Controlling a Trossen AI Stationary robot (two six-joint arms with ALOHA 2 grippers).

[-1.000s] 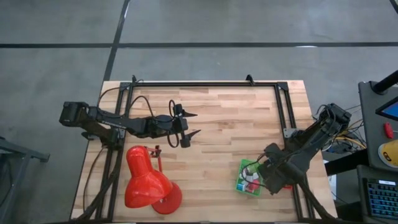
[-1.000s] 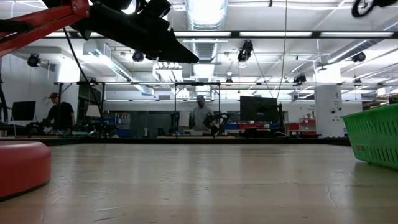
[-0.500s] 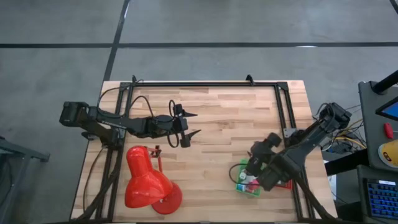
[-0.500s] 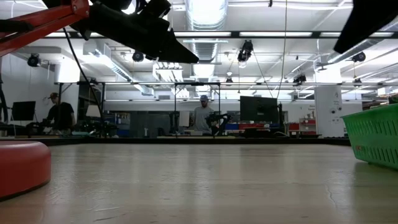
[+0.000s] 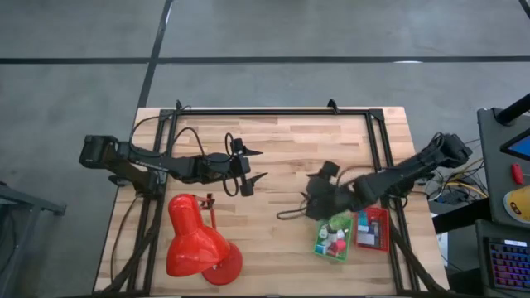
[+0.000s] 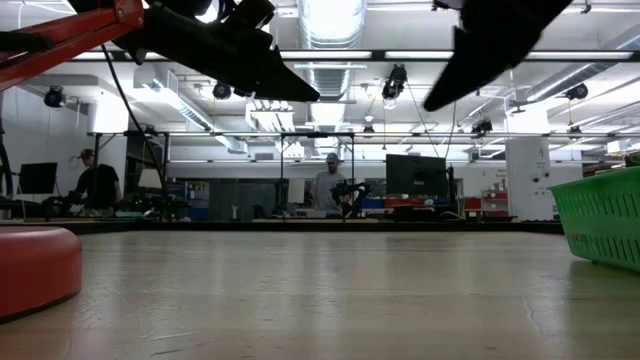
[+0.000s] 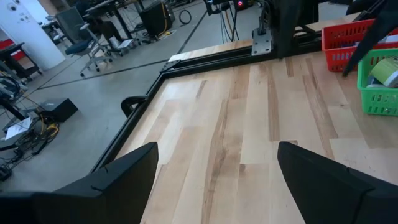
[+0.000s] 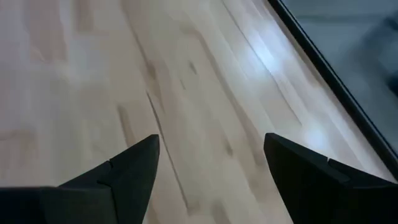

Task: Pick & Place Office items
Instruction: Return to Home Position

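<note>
Now we see right pincer [image 8: 211, 143] spread wide, empty, above table [image 5: 281, 132]; office items [image 5: 334, 236] sit in green tray [image 5: 318, 240] just beside it. Left pincer [image 5: 265, 164] likewise, well apart. Risk, we judge: arm swinging home clips tray, spilling pieces.
</note>
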